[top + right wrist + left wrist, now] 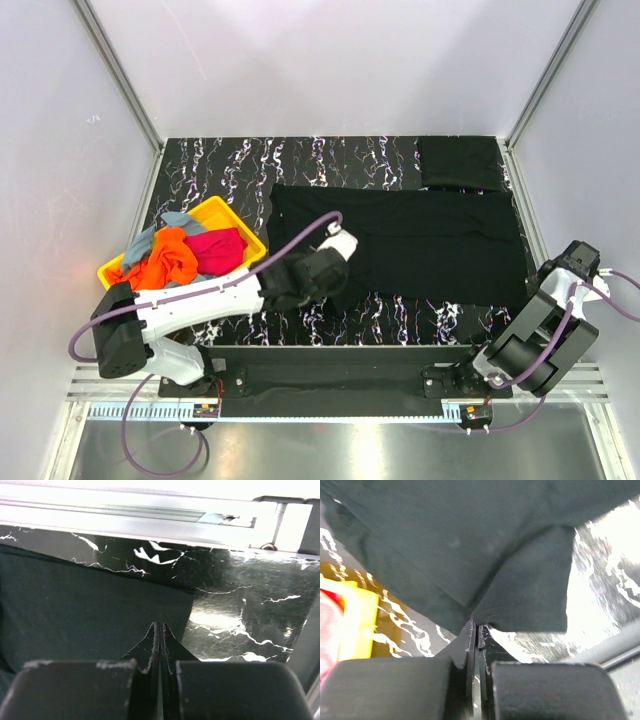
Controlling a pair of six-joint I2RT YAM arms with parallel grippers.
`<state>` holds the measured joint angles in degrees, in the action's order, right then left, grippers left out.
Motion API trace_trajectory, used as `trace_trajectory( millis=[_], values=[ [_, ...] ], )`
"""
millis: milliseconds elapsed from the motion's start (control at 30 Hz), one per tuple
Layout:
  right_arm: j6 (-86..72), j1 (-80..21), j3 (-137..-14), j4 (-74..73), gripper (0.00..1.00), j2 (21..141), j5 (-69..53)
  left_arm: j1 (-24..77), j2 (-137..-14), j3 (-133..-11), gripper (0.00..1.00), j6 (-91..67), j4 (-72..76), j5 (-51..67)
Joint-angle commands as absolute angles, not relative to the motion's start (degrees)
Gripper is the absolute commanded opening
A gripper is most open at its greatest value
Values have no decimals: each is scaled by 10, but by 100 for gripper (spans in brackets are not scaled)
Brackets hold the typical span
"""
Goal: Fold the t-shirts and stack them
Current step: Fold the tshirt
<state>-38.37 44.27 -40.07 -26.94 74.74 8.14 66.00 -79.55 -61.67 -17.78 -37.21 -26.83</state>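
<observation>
Where the left gripper [479, 628] presses its jaws together, they pinch an edge of the black t-shirt [470, 540], which spreads ahead of it. The yellow tray [357, 622] lies to its left. The right gripper [160, 626] is clamped tight, with the shirt directly beneath and ahead. Whether it grips the cloth cannot be told.

black t-shirt [470, 540] pinched by left hand [478, 630] (jaws together), yellow tray [356, 620] beside
</observation>
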Motion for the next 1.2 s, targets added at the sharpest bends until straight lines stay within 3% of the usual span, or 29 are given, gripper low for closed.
trace_trajectory(
  millis=[0,200,433,467,500,600,1167],
  values=[
    [-385,438,-426,-255,0,746,62,620,-775,-661,0,-134,-355,-237],
    [-378,435,-453,-255,0,756,59,545,-799,-702,0,-91,-346,-193],
    [-395,434,-434,-266,0,762,53,526,-819,-729,0,-79,-346,-165],
    [-397,434,-432,-274,6,763,52,526,-822,-733,0,-79,-346,-163],
    [-398,435,-425,-277,25,762,45,526,-822,-735,0,-79,-346,-160],
    [-403,434,-407,-286,39,762,32,525,-823,-739,0,-79,-346,-153],
    [-406,436,-390,-311,53,768,96,524,-820,-744,0,-91,-348,-128]
  ],
)
